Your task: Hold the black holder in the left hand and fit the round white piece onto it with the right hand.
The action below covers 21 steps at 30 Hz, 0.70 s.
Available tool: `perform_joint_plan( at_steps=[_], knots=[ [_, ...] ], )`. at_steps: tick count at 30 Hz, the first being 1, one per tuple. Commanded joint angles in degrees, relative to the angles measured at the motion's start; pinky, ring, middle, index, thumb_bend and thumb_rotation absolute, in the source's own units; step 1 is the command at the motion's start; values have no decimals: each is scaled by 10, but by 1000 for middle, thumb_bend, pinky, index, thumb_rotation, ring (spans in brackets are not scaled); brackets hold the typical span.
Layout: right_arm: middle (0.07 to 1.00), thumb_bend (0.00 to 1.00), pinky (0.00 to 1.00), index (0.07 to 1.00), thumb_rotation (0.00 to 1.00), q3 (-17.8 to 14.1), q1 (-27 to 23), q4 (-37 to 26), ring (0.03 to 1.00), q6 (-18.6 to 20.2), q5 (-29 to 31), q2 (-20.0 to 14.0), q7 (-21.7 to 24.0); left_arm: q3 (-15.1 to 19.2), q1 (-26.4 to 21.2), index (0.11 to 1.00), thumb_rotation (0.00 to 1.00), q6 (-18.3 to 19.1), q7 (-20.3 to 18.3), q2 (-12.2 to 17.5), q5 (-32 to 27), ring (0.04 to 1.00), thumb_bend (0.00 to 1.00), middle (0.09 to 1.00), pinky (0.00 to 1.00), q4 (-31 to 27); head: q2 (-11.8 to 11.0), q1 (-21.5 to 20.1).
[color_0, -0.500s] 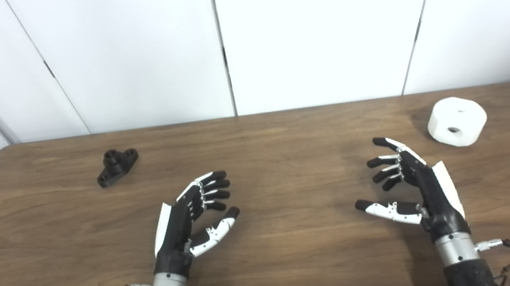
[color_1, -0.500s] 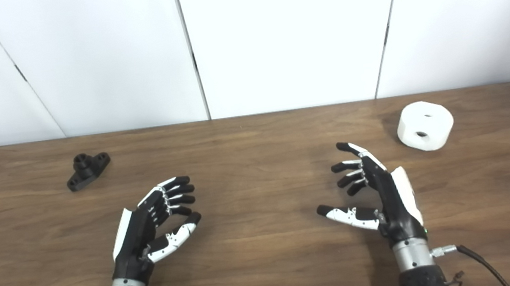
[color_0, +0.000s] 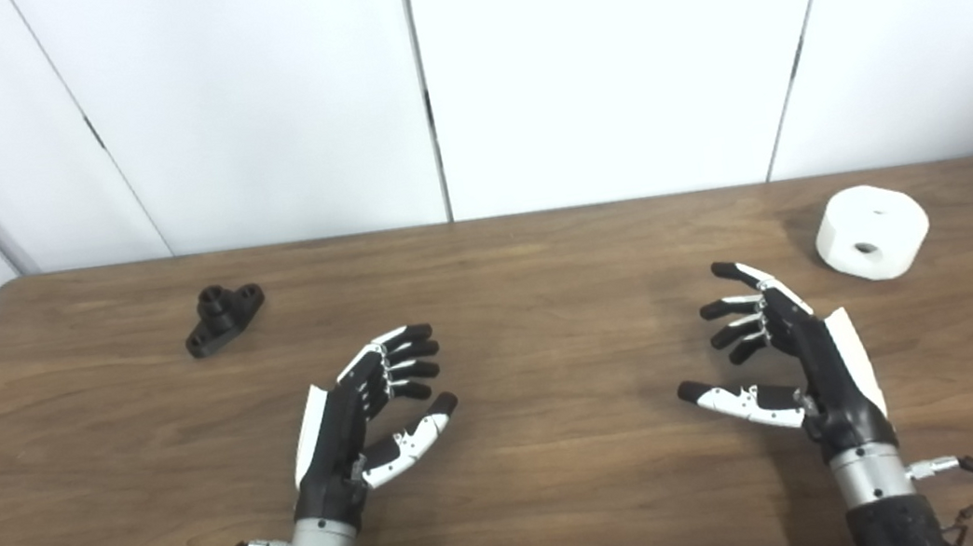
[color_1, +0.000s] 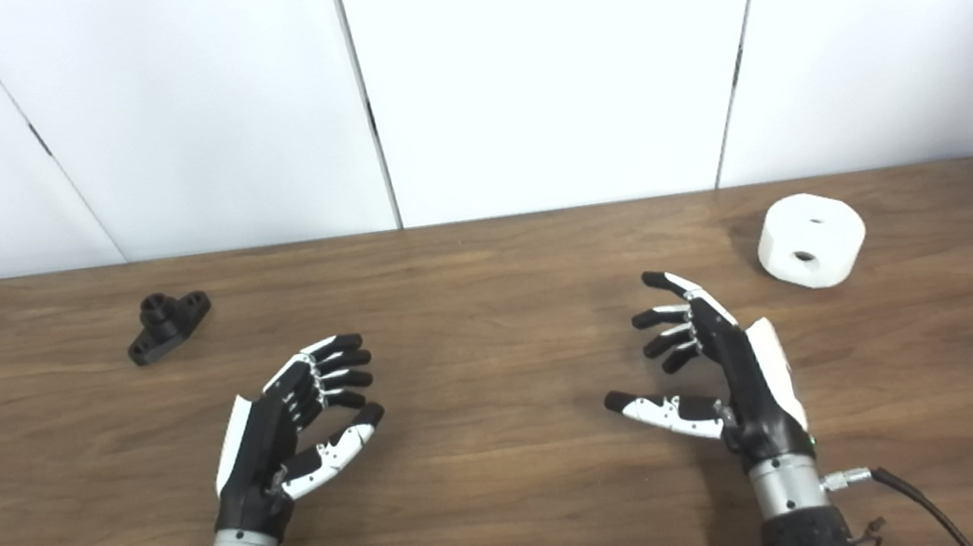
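Note:
The black holder [color_0: 223, 317], a small flanged piece with a short round boss, lies on the wooden table at the far left. The round white piece [color_0: 871, 232], a thick disc with a hole in its side and a smaller one on top, rests at the far right. My left hand [color_0: 364, 416] hovers over the table's near middle, open, palm turned inward, well to the right of and nearer than the holder. My right hand [color_0: 784, 356] mirrors it, open and holding nothing, just below and left of the white piece.
The brown wooden table [color_0: 528, 305] spans the view, with its rounded left corner near the holder. White wall panels [color_0: 589, 53] stand right behind its far edge. Cables trail from both wrists at the bottom edge.

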Motion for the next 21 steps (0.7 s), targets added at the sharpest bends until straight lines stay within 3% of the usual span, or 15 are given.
perform_joint_plan(
  at_steps=[1,2,5,7,12,16,21],
  knots=[
    [655,619,441,811,0,-2,-13,-14,553,-21,1,-4,-8,-1,-9,757,0,-19,4,-1,-3,687,490,739,605,-1,-1,9],
    [655,620,441,810,0,-2,-13,-14,554,-21,1,-4,-8,-1,-10,756,0,-19,5,-1,-2,685,489,738,599,0,-1,9],
    [654,621,441,809,0,-5,-14,-8,555,-28,5,-10,-8,-4,-12,759,0,-25,1,-3,-7,688,485,744,599,8,-10,64],
    [648,614,440,809,0,-9,-13,-3,550,-40,13,-19,-5,-9,-11,765,0,-18,0,-10,-8,694,498,752,604,11,-27,121],
    [654,598,444,820,0,-17,-12,11,551,-56,34,-35,-2,-19,-15,762,0,-29,9,-25,6,705,515,754,607,34,-53,199],
    [669,573,464,831,0,-21,-7,-15,566,-21,38,-37,9,-27,-22,764,0,-49,17,-32,19,711,508,756,603,60,-61,221],
    [671,567,457,829,0,-24,-4,-24,572,-8,33,-40,9,-28,-26,755,0,-48,36,-41,45,706,504,771,585,68,-65,233]
  ],
)
